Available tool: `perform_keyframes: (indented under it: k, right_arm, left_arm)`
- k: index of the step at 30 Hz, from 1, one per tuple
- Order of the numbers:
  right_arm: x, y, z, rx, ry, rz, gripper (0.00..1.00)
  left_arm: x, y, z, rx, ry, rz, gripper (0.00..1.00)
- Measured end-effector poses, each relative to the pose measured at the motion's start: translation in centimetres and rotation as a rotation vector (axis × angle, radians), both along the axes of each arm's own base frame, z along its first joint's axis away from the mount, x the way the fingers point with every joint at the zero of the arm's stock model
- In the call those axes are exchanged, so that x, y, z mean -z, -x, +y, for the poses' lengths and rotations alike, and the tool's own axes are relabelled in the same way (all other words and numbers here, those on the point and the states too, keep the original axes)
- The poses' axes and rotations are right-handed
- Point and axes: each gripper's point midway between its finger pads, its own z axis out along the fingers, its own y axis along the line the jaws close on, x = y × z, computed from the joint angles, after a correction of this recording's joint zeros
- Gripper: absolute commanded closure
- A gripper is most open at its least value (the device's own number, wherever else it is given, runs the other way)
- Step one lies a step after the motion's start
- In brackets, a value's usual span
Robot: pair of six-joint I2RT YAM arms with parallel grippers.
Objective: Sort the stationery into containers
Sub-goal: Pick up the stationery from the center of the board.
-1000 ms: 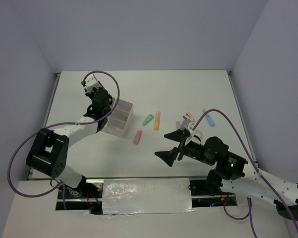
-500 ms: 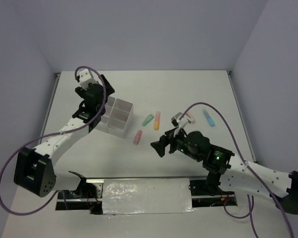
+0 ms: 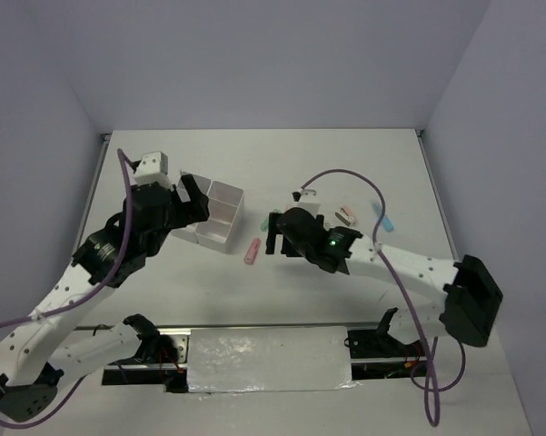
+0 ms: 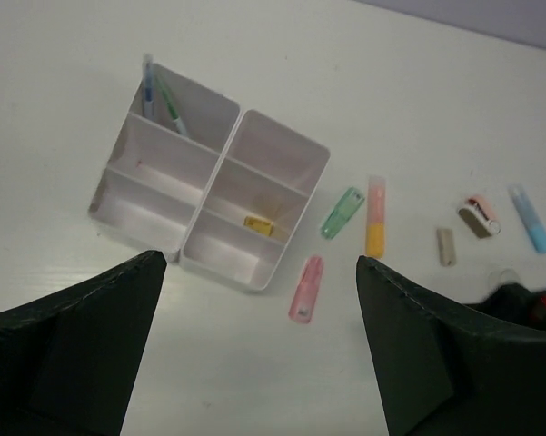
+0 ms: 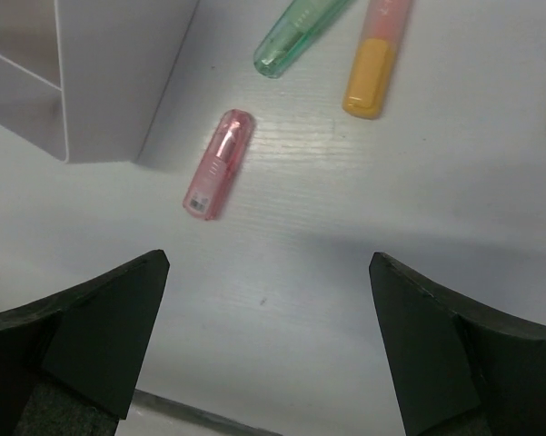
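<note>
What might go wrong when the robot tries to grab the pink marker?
The pink marker lies close to the corner of the divided box, so the open right gripper might bump the box on its way down. The marker looks smooth and rounded, so it may slip or roll when squeezed.

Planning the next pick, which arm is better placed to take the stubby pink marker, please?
Likely right: the open right gripper hangs over the stubby pink marker; the left gripper faces the translucent divided box.

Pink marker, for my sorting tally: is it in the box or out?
Out: the pink marker lies on the table, just outside a corner of the box.
</note>
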Motion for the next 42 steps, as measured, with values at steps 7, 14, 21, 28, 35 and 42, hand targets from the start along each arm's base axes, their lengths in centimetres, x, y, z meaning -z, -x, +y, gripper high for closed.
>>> perform_keyframes:
  k: [7,14,21,28,35,42]
  right_arm:
    - [3.6,-1.7,5.4,0.063,0.089,0.111,0.07]
    - [8.6,-2.7,8.2,0.086,0.179,0.176,0.17]
    - [11.5,-2.3,8.2,0.097,0.237,0.208,0.38]
    - [11.8,-2.2,7.6,0.096,0.244,0.189,0.68]
    - [11.5,-1.1,7.0,-0.025,0.167,0.124,0.88]
    - [7.2,4.1,5.3,-0.282,0.083,-0.04,0.87]
  left_arm:
    - [3.8,4.6,4.2,0.011,-0.126,0.043,0.01]
    - [4.6,5.5,6.3,-0.05,-0.165,0.042,0.01]
    - [5.5,5.0,5.9,-0.044,-0.197,0.078,0.01]
    - [5.5,5.0,6.1,-0.039,-0.207,0.077,0.01]
    - [5.7,5.1,5.2,-0.008,-0.162,0.092,0.01]
    - [6.3,4.4,-0.9,0.135,0.114,0.117,0.01]
